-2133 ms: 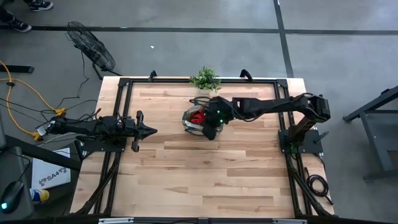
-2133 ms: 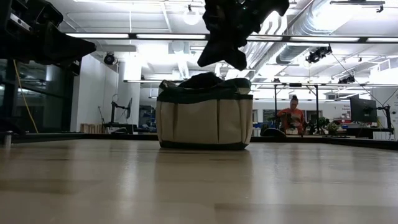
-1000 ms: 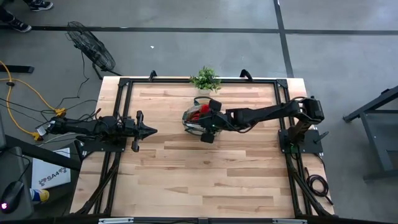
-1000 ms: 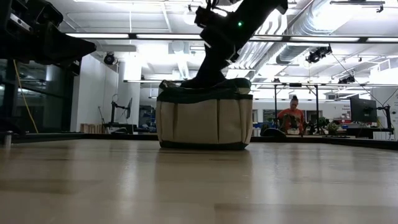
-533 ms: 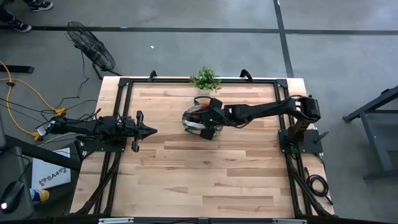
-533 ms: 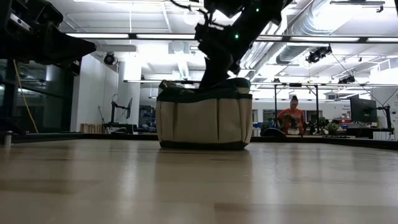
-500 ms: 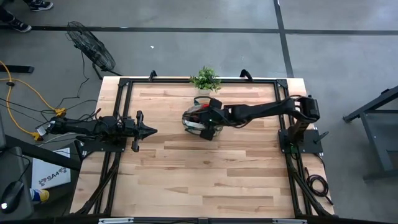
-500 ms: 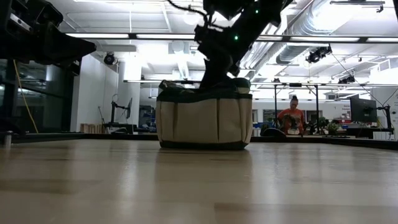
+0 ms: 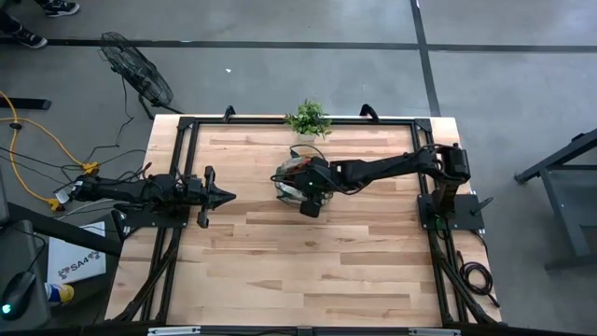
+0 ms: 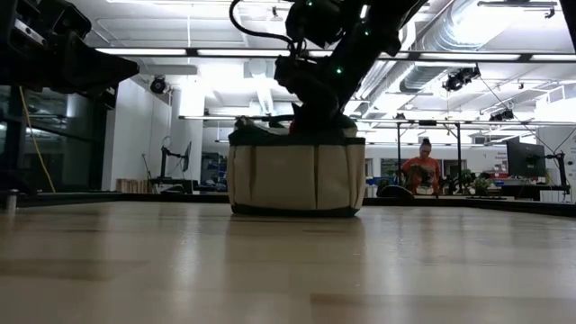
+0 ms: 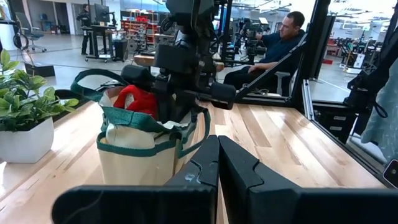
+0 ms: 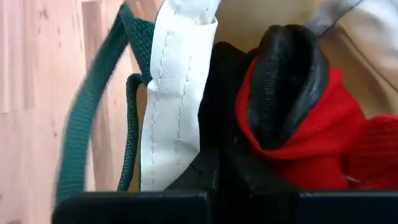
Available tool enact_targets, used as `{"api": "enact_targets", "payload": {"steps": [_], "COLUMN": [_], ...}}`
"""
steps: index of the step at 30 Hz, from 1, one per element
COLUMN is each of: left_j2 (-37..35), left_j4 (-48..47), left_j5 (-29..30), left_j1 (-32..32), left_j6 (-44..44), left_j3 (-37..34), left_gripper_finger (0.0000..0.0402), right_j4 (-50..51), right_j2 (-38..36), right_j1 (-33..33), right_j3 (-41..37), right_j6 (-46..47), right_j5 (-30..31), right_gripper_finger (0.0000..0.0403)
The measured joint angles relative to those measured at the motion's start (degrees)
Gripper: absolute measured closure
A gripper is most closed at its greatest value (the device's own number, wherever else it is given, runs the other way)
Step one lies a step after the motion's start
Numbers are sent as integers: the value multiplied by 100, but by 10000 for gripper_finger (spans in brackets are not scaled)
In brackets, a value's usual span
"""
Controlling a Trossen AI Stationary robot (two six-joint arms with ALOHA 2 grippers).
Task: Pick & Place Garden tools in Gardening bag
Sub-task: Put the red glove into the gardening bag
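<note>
Two arms in the high view: right gripper [image 9: 308,189] is stretched across from the table's right edge and sits directly over the gardening bag [image 9: 289,183], which stands just in front of the potted plant [image 9: 307,119]; left gripper [image 9: 221,196] is parked well to the left of the bag, pointing at it, idle. No loose tools visible on the table [image 9: 308,271] around the bag. Low view: right arm drops steeply from above, its gripper sunk past the bag's rim [image 10: 295,135], so its fingers are hidden there. Left wrist view: the bag [image 11: 146,146] is straight ahead, a red glove cuff [image 11: 137,101] poking above the rim, right arm planted in the bag's mouth; left fingers [image 11: 205,168] pressed together, holding nothing. Right wrist view: camera looks down into the bag, black glove [image 12: 286,81] with red cuff [image 12: 317,143] right at the fingertips beside a white seam strip [image 12: 177,87] and a green handle loop [image 12: 93,130]; fingers look closed or nearly so, but whether they grip the glove I can't tell. Judgement: glove is at or past drop-off inside the bag; next move hinges on a near-vertical retreat that clears the handle loop without dragging the bag.
</note>
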State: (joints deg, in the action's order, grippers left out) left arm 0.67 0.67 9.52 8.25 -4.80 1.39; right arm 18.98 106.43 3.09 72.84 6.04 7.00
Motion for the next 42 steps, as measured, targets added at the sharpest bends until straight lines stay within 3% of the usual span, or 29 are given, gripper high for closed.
{"api": "enact_targets", "payload": {"steps": [20,29,42], "left_j2": [-1,0,0], "left_j4": [4,4,4], "left_j5": [0,-1,-2], "left_j1": [1,2,0], "left_j6": [0,0,0], "left_j3": [-2,-2,-2], "left_gripper_finger": [402,402,402], "right_j4": [-90,-97,-171], "right_j2": [-846,-867,-1254], "right_j1": [-9,-9,-7], "right_j3": [-4,-4,-2], "right_j6": [-21,70,474], "right_j5": [-239,479,960], "right_gripper_finger": [398,398,398]}}
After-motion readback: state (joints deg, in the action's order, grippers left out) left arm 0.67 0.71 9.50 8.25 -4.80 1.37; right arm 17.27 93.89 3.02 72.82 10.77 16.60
